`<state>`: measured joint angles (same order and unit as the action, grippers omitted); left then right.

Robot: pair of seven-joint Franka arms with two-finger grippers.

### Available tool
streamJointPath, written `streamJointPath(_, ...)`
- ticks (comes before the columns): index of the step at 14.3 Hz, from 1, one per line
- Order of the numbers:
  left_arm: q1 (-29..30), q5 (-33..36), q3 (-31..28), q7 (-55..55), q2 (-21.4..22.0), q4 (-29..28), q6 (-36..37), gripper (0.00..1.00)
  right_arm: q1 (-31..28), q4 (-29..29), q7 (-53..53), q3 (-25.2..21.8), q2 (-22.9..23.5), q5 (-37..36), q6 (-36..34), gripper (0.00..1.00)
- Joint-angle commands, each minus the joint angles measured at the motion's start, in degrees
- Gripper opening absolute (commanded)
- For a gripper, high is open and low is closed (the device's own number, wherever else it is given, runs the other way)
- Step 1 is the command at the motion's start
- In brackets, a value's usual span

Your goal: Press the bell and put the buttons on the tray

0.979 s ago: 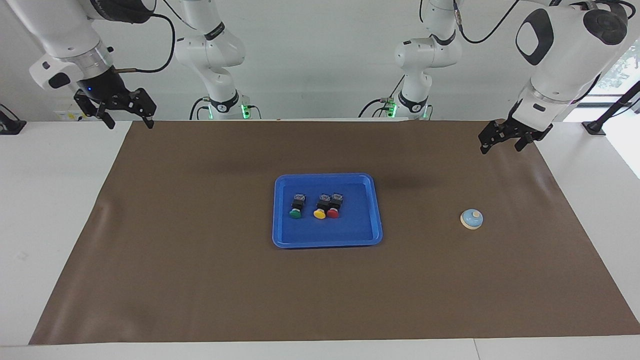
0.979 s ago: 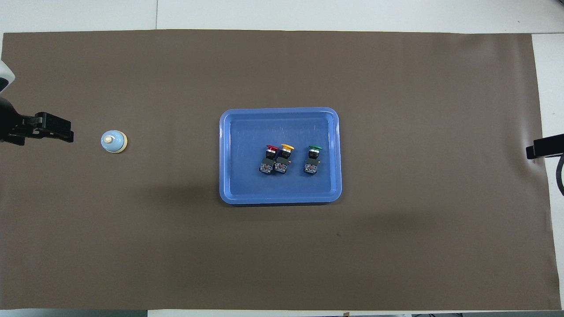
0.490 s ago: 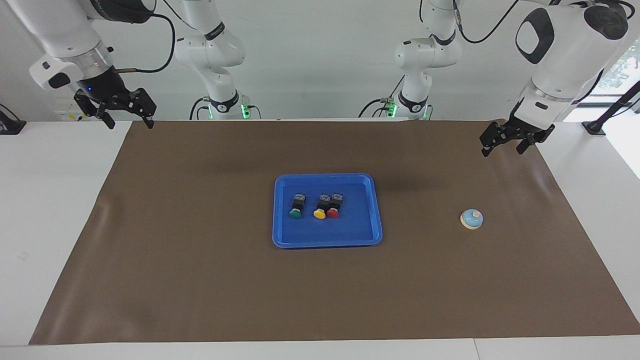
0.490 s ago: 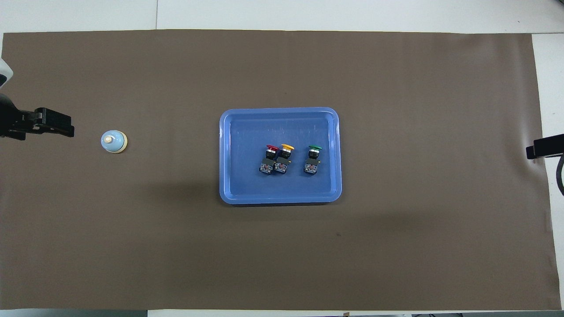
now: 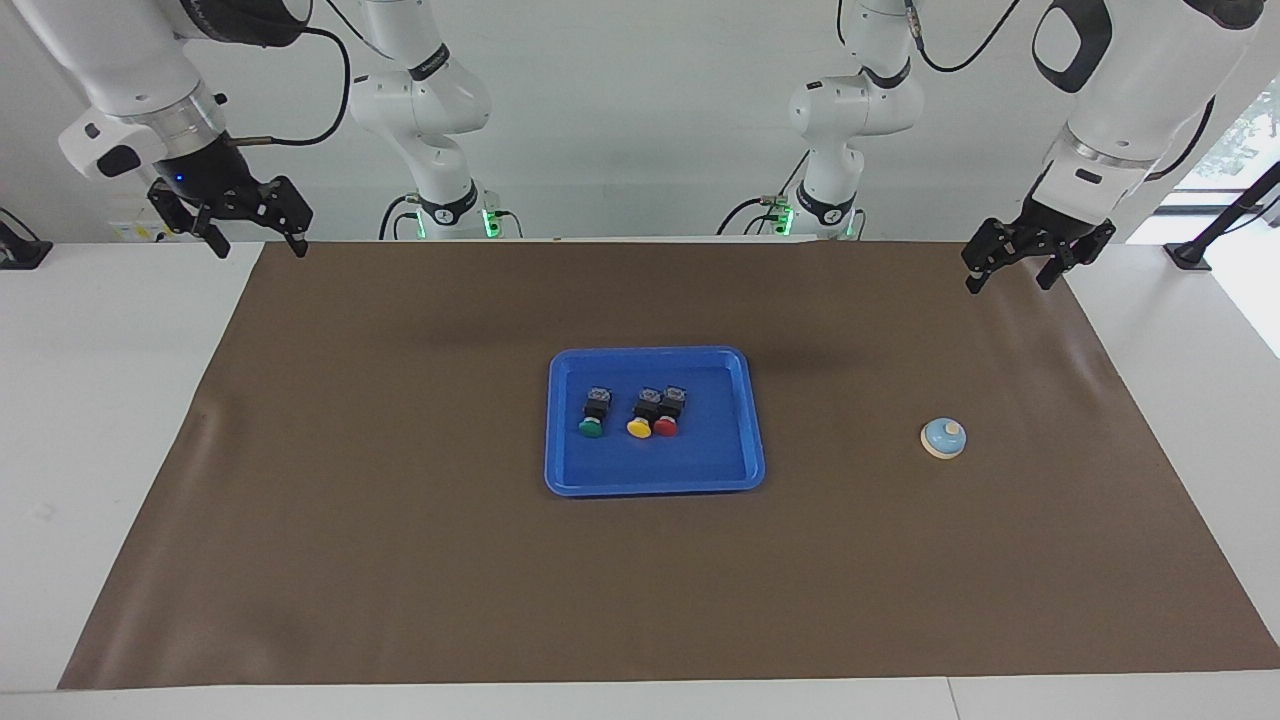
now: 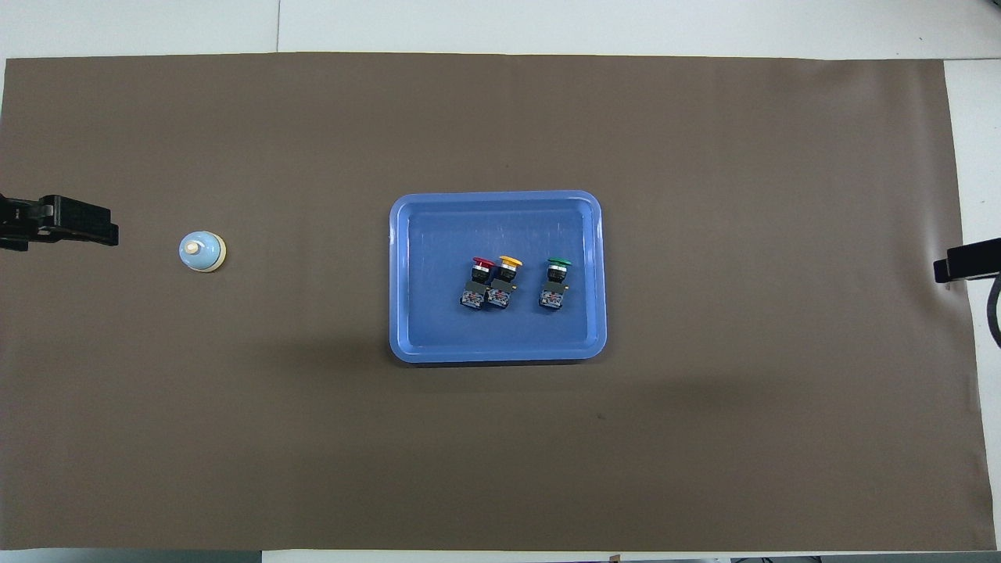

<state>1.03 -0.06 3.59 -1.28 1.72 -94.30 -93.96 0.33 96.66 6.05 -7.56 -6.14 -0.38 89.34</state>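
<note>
The blue tray (image 5: 700, 470) (image 6: 496, 197) lies at the middle of the brown mat. In it lie three buttons in a row: green (image 5: 591, 412) (image 6: 555, 280), yellow (image 5: 641, 413) (image 6: 504, 280) and red (image 5: 668, 412) (image 6: 478, 280), the yellow and red touching. The light-blue bell (image 5: 943, 438) (image 6: 202, 252) stands on the mat toward the left arm's end. My left gripper (image 5: 1008, 280) hangs open and empty, raised over the mat's edge at that end, apart from the bell. My right gripper (image 5: 260, 245) waits open and empty over the mat's edge at the right arm's end.
The brown mat (image 5: 400, 560) covers most of the white table (image 5: 100, 400). Nothing else lies on it.
My left gripper has risen a little and drawn away from the bell toward the left arm's end of the table. The right arm, tray, buttons and bell have not moved.
</note>
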Motion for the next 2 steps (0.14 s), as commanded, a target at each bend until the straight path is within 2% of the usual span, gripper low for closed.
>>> streamJointPath(1,-0.6,-1.0,-0.3,0.2,1.0,-1.1,0.8,1.0,-0.3,-0.4,-0.1,0.4,0.1,-0.9,-1.0,1.0)
streamJointPath(2,-0.6,-1.0,-0.3,0.2,0.9,-1.0,0.8,1.0,-0.3,-0.3,-0.1,0.4,0.1,-0.9,-1.0,1.0)
